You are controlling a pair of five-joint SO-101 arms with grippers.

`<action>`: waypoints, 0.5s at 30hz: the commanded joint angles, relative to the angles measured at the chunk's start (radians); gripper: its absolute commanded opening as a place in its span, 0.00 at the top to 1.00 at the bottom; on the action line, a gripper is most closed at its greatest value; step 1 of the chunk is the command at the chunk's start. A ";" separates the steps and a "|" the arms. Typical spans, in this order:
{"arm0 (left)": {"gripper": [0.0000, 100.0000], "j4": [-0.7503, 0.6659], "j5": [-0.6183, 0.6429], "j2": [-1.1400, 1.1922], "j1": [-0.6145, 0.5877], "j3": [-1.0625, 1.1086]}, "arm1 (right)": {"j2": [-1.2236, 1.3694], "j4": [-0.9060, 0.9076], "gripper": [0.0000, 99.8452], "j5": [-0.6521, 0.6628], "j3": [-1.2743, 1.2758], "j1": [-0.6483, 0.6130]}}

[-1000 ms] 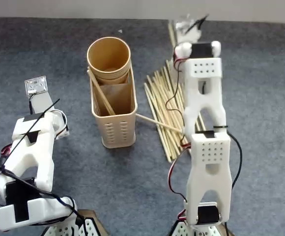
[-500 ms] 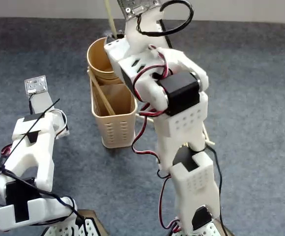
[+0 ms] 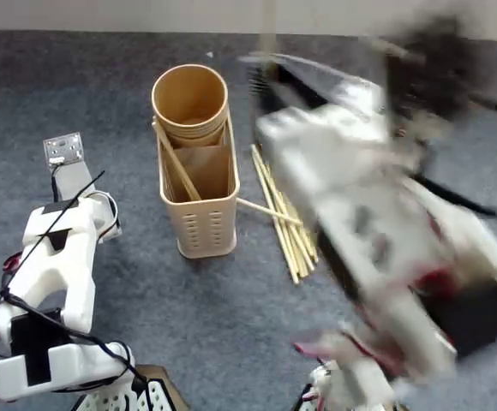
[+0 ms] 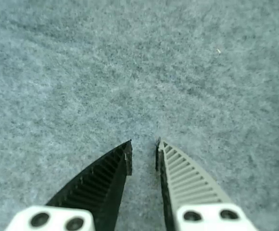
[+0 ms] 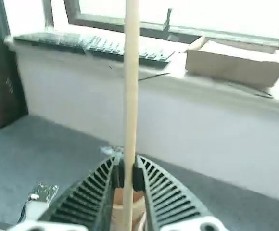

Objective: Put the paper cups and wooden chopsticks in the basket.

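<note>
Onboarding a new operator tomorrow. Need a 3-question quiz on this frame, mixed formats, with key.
1. True or false: the right hand is empty.
2. Where are the cups relative to the basket? A beside it; B in it; C under it.
3. What lies on the carpet next to the basket?

Key
1. False: it is shut on a chopstick.
2. B.
3. A pile of chopsticks.
</note>
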 commanded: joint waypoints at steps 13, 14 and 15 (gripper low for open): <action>0.89 -0.014 -0.014 -0.004 0.019 -0.004 | -0.832 -0.822 0.99 0.021 1.824 -0.097; 0.89 -0.014 -0.014 -0.004 0.019 -0.004 | -0.862 -0.944 0.99 0.025 1.936 -0.099; 0.89 -0.014 -0.014 -0.004 0.019 -0.004 | -0.871 -1.052 0.99 0.031 2.040 -0.099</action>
